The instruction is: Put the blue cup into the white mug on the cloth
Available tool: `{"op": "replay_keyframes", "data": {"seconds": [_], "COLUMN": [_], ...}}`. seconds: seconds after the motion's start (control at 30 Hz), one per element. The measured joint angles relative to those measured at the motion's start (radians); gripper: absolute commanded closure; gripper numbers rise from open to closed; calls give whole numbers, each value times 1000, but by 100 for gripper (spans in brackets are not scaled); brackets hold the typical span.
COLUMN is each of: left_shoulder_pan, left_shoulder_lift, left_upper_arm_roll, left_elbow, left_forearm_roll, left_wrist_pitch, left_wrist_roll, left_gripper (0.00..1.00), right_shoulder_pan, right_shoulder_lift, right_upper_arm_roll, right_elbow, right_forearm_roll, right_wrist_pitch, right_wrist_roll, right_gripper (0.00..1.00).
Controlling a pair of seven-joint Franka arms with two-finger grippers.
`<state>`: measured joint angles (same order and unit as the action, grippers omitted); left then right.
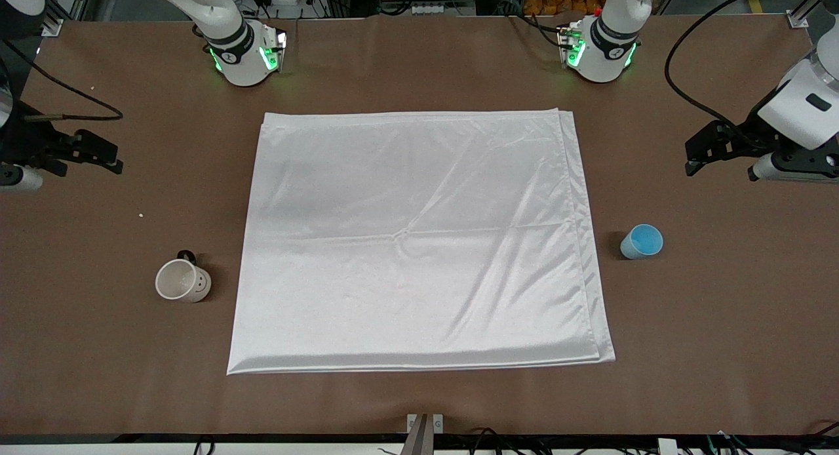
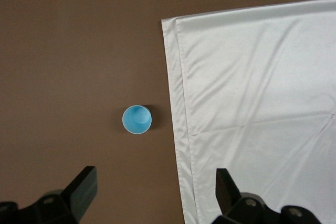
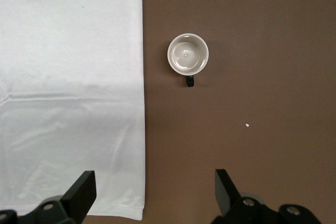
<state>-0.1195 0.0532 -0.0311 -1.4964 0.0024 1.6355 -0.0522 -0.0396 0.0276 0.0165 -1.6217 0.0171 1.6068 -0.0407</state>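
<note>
At mid-right of the front view the cup (image 1: 642, 241) and at lower left the mug (image 1: 183, 281) flank the cloth (image 1: 419, 238) on the table (image 1: 721, 350); both grippers (left (image 1: 721, 158), right (image 1: 98, 155)) hover with fingers wide, empty; a skewed grasp risks toppling the cup.

Both arms are raised and drawn back to their own ends of the table (image 1: 98, 376) — bases upright along its edge by the robots, green lights lit at the lower joints. Left tool (image 1: 718, 160) hangs in the air over the table's left-arm end, fingers (image 2: 84, 184) spread wide, nothing between them. Right tool (image 1: 98, 158) mirrors it over the right-arm end — fingers (image 3: 84, 187) wide apart, also holding nothing.
</note>
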Motion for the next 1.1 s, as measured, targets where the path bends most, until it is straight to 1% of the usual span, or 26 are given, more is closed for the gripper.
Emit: {"op": "replay_keyframes", "data": {"seconds": [0.13, 0.3, 0.43, 0.57, 0.73, 1.1], "left_shoulder_pan": [0, 0, 0, 0, 0, 2], "left_shoulder_lift": [1, 1, 1, 1, 1, 2], "left_upper_arm_roll": [0, 0, 0, 1, 4, 17], "left_elbow": [-14, -57, -111, -182, -273, -477], "left_forearm_roll": [0, 0, 0, 0, 0, 0], "left_wrist_pitch": [5, 36, 84, 154, 243, 487], "left_wrist_roll": [0, 0, 0, 0, 0, 0], "left_gripper": [0, 0, 0, 0, 0, 0], "right_shoulder_pan": [-18, -28, -28, -28, -28, -28], "right_shoulder_lift": [8, 22, 35, 61, 118, 257], "right_upper_arm_roll": [-2, -5, -4, -4, -4, -6], "right_elbow": [-95, -232, -342, -429, -462, -464], "right_forearm_roll": [0, 0, 0, 0, 0, 1], "right_wrist_pitch": [98, 255, 406, 530, 621, 800], "right_wrist_roll": [0, -1, -1, -1, -1, -1], "right_gripper": [0, 0, 0, 0, 0, 0]}}
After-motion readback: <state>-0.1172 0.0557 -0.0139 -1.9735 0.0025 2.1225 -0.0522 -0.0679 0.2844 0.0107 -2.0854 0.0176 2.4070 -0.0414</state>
